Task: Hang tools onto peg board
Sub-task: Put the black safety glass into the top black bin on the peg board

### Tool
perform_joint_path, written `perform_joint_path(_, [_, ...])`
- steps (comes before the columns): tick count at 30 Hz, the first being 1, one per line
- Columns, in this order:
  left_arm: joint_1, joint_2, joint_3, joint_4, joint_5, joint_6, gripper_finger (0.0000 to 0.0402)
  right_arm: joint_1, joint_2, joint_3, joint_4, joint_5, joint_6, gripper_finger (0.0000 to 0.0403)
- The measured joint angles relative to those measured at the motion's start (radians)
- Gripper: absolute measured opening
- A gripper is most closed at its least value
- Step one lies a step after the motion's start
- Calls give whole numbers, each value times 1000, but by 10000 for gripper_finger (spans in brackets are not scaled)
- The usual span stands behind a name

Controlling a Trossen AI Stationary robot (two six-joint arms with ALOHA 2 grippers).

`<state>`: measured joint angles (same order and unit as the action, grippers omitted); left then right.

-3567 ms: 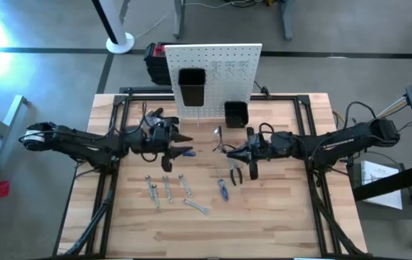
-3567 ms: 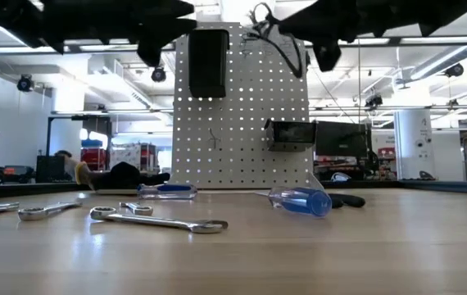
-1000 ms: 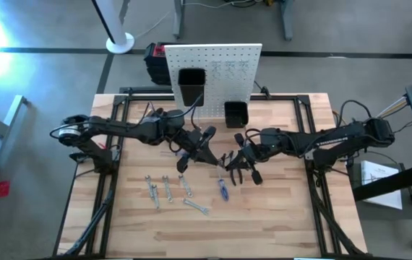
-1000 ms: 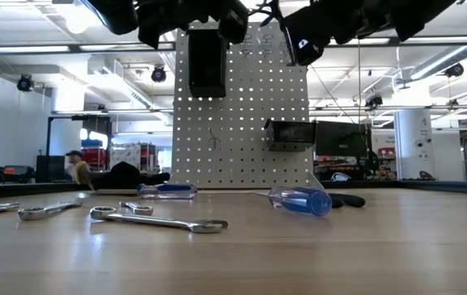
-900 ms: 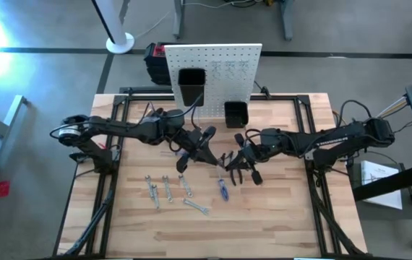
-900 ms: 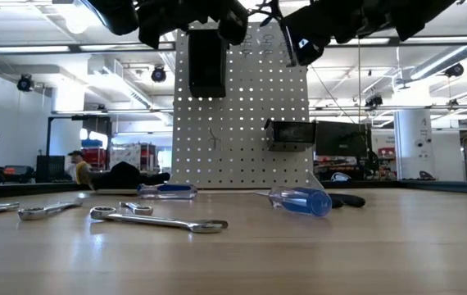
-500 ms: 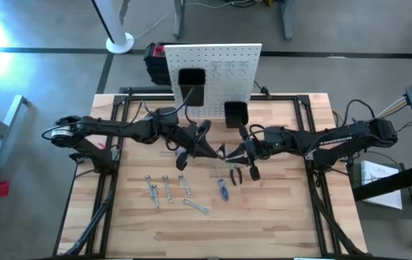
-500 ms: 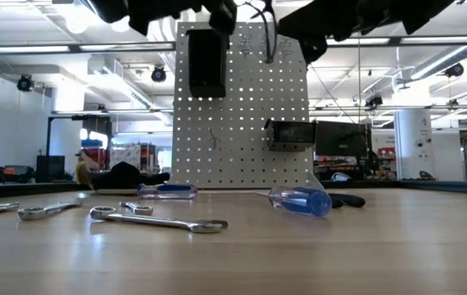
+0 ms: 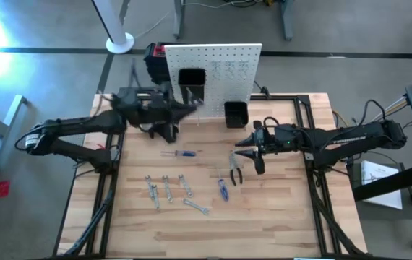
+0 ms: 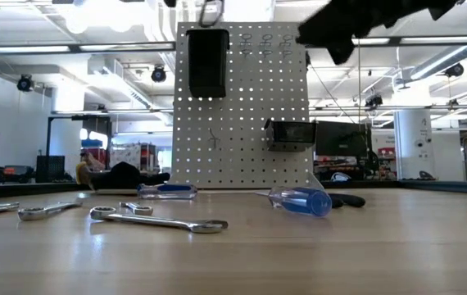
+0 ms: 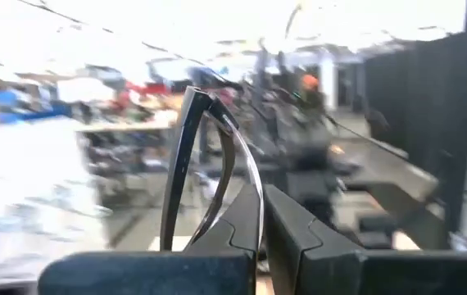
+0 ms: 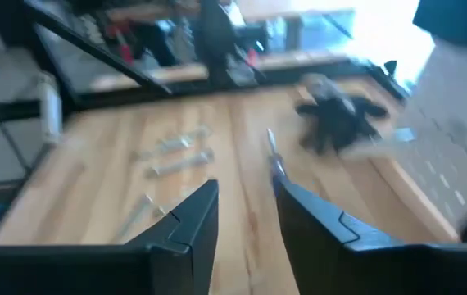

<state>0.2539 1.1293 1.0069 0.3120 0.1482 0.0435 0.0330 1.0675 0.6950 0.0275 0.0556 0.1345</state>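
Note:
The white peg board (image 9: 213, 65) stands at the table's far edge with two black bins (image 9: 191, 87). My left gripper (image 9: 188, 107) is raised just left of the taller bin and shut on a slim tool whose two thin curved arms (image 11: 209, 164) meet in a point. That tool shows as a pale loop (image 10: 209, 11) at the board's top edge in the low view. My right gripper (image 9: 252, 154) hovers open at the table's middle right, with nothing between its fingers (image 12: 188, 225). Dark-handled pliers (image 9: 235, 172) lie just near of it. Two blue screwdrivers (image 9: 184, 153) (image 9: 222, 189) and several silver wrenches (image 9: 168, 188) lie flat. My left gripper pinches the slim tool's near end (image 11: 250, 217) between its two shut fingers. The fingers point about level, coming from the table's left toward the peg board. The tool's two thin arms stick out past the fingertips to their joined tip (image 11: 197, 94), and it is lifted clear of the table.
A black heap like gloves (image 12: 336, 115) lies on the wood near the board's foot. A dark metal frame (image 9: 119, 144) runs along the table's left and right sides. Bare tabletop (image 9: 278, 217) lies toward the near edge. The room beyond holds benches and machines.
My two grippers met over the table's middle. My right gripper has opened, let go of the slim tool and drawn back toward the table's right edge. My left gripper has risen with the tool toward the far side, up to the peg board, staying about level.

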Motion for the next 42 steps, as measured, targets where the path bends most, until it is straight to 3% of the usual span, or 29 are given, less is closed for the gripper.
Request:
perform_joint_path(5, [128,-26,45,-18,0,-68,0,0,29,-17,6,28,31,105])
perform_joint_path(8, [189,2,97,-25,68,-122,0,0,53,-21,6,30,51,103])
perform_joint_path(11, [213,47,165,-19,106,-176,0,0,73,-23,13,57,73,107])
perform_joint_path(18, [218,179,258,9,66,-335,0,2,80,-29,8,80,94,110])
perform_joint_path(23, [248,219,205,139,-10,-471,0,6,78,-44,6,80,103,100])
perform_joint_path(29, [266,227,121,268,-9,-593,0,11,77,-70,2,78,118,103])
perform_joint_path(42, [252,156,63,258,-10,-623,0,11,63,-92,3,103,120,104])
